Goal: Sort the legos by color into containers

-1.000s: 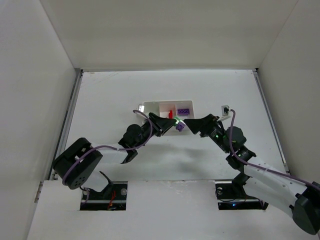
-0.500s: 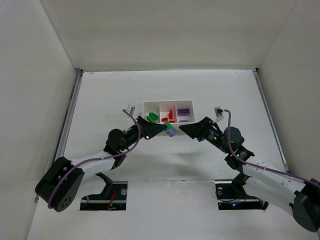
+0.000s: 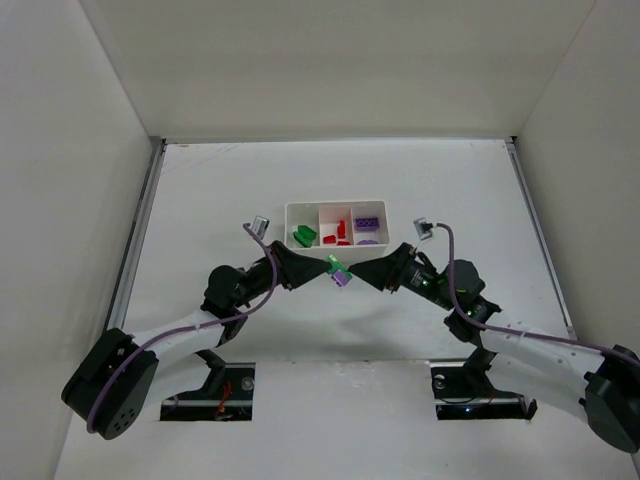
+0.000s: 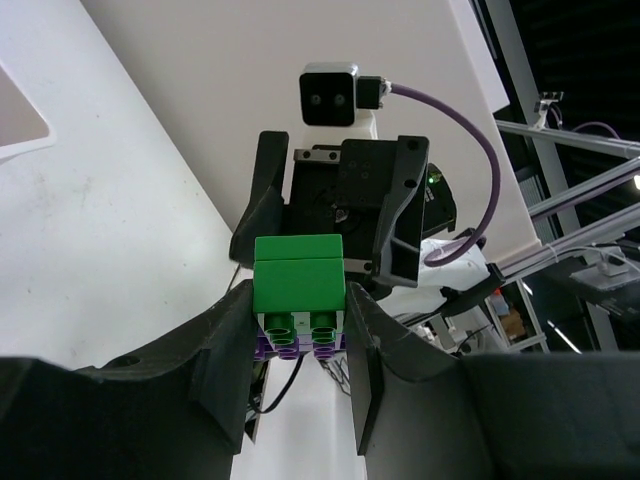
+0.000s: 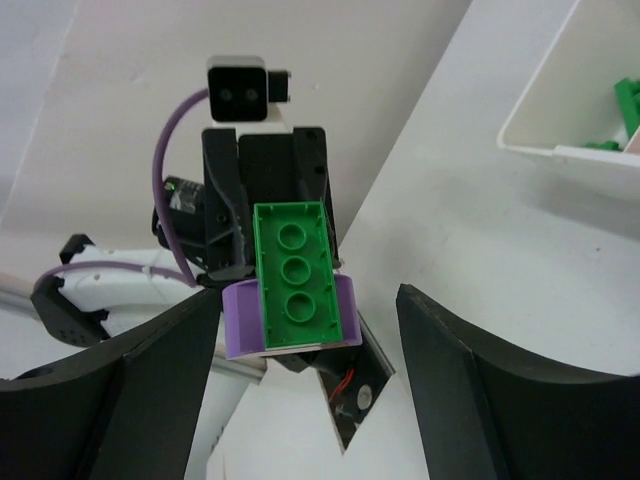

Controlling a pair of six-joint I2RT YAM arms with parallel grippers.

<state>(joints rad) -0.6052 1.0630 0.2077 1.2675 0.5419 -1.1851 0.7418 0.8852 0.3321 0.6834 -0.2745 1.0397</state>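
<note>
**Stuck green+purple pair pulled back from the tray, split prob coming**

Quick update: vs a sec ago both arms have backed off from the tray (image 3: 290,215) toward the bottom of the frame. They now face each other just below it, center of the top view.

The left pincer (image 3: 333,269) is clamped narrow on a green brick (image 4: 298,272) w/ a purple brick (image 5: 240,315) snapped onto it. The right pincer (image 3: 372,272) is spread wide, fingers either side of the pair, touching nothing afaict.

Imo that means no drop yet. Two colors can't go in one compartment, so they need pulling apart first, prob w/ the right side taking the purple one.

The pair itself: the green one is long and glossy, three underside tubes showing to the right wrist cam. The purple one is wider and sits behind it. The pair is held up off the table, just below the tray's front wall.

In the tray, green bits (image 3: 303,236) are in the left compartment, red bits (image 3: 337,235) in the middle, purple bits (image 3: 368,224) on the right.
</note>
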